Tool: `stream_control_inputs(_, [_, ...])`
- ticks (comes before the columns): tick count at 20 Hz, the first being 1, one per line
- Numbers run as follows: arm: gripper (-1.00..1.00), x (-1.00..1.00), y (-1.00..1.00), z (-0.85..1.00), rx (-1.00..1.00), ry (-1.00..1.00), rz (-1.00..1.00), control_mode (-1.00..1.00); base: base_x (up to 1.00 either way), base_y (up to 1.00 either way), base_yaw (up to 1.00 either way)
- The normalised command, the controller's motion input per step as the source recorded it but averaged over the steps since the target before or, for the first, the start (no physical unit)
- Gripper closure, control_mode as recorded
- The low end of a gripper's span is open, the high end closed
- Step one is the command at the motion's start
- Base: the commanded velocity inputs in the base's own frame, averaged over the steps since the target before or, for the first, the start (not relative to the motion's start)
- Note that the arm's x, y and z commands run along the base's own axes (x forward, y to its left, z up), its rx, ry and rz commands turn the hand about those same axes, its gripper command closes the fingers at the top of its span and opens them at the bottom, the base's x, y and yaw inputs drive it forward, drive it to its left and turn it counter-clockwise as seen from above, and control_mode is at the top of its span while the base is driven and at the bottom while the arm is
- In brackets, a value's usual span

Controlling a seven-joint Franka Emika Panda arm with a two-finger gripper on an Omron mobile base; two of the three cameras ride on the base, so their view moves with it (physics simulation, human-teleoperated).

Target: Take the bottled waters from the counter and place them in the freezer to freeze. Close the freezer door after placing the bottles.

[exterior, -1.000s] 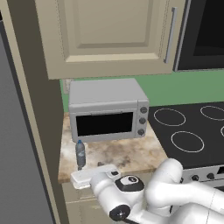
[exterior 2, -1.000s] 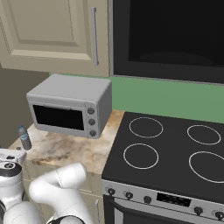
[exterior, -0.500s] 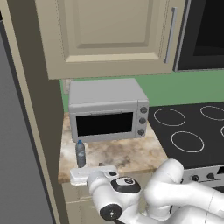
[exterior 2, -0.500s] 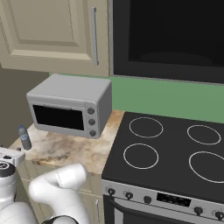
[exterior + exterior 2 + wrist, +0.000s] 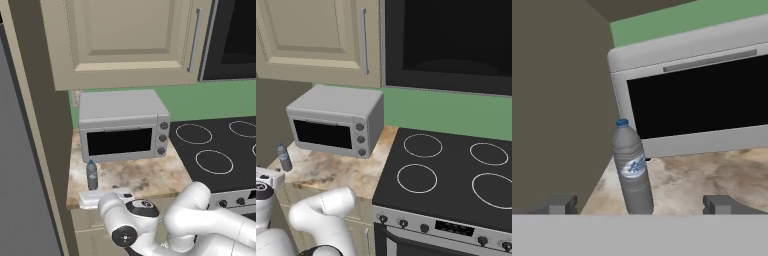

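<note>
We hold our claw (image 5: 639, 204) wide open, low at the counter (image 5: 145, 177) edge. The translucent grey water bottle (image 5: 631, 167) stands upright beyond its fingertips (image 5: 562, 204), before the toaster oven (image 5: 122, 125).

A translucent grey bottle (image 5: 284, 157) with a bluish cap stands upright on the marbled worktop (image 5: 331, 172) near its front-left corner, just left of a grey toaster oven (image 5: 336, 120) and apart from it. To the right lies a black stovetop (image 5: 451, 170) with ring burners. Cream wall cabinets (image 5: 321, 40) hang above. The white arm (image 5: 321, 215) curls up from the near left, its hand (image 5: 268, 176) at the worktop's left edge near the bottle.
</note>
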Motion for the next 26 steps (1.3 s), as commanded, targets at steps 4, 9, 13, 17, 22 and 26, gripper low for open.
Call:
stream_control_inputs(4, [-1.00, 0.04, 0.00, 0.00, -0.06, 0.06, 0.00, -1.00, 0.00, 0.00, 0.00])
stream_control_inputs(9, [-1.00, 0.00, 0.00, 0.00, -0.09, 0.01, 0.00, -1.00, 0.00, 0.00, 0.00])
stream_control_inputs(13, [-1.00, 0.00, 0.00, 0.00, -0.09, 0.00, 0.00, -1.00, 0.00, 0.00, 0.00])
stream_control_inputs(17, [-1.00, 0.00, 0.00, 0.00, -0.03, -0.02, 0.00, -1.00, 0.00, 0.00, 0.00])
stream_control_inputs(22, [-1.00, 0.01, 0.00, -0.02, -0.04, -0.07, 0.10, -1.00, 0.00, 0.00, 0.00])
stream_control_inputs(26, [-1.00, 0.00, 0.00, 0.00, -0.02, -0.06, 0.06, -1.00, 0.00, 0.00, 0.00])
